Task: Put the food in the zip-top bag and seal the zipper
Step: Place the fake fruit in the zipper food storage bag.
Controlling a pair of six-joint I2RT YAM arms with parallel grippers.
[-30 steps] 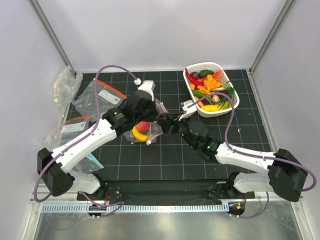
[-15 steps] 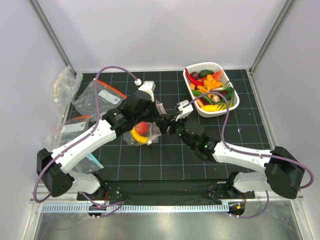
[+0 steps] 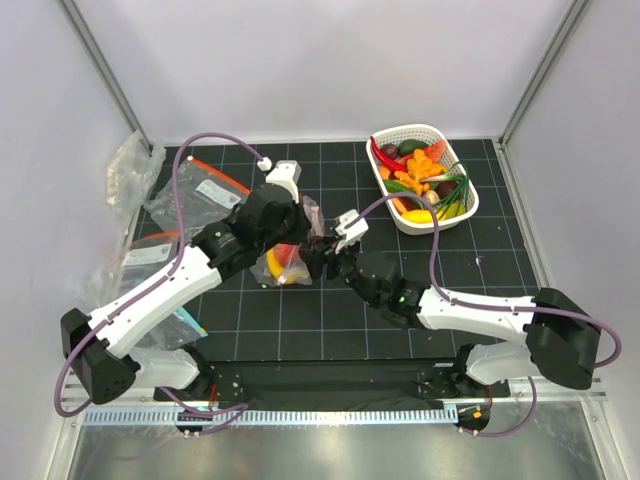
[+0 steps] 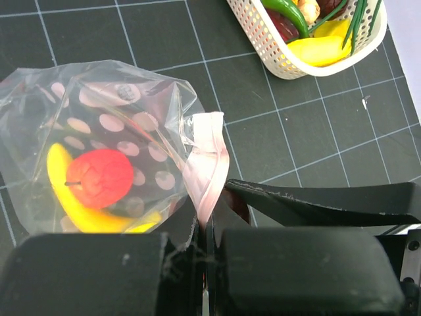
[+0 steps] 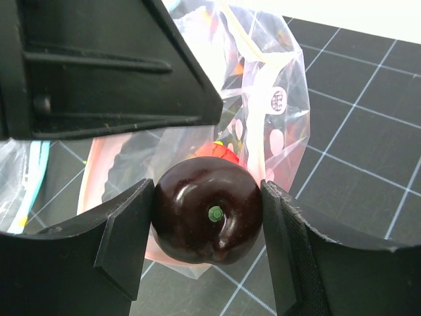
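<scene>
We see the zip-top bag [image 4: 154,99] to the left of the white basket [image 3: 402,133] in the top view, near it but not touching. Whether it rests flat on the desk [image 3: 500,250] we cannot tell. Our left claw [image 4: 205,227] is clenched on the zipper [image 4: 209,158], pinching the pale pink strip so that it stands up from the bag's edge on the side toward the basket. Inside the bag a yellow banana [image 4: 59,187] and a red fruit [image 4: 99,176] lie touching. Our right claw [image 5: 207,209] grasps a dark purple fruit [image 5: 197,197] between both fingers, stem toward the wrist camera, just at the bag's mouth, on the basket's side. More food [image 3: 425,180] fills the basket.
</scene>
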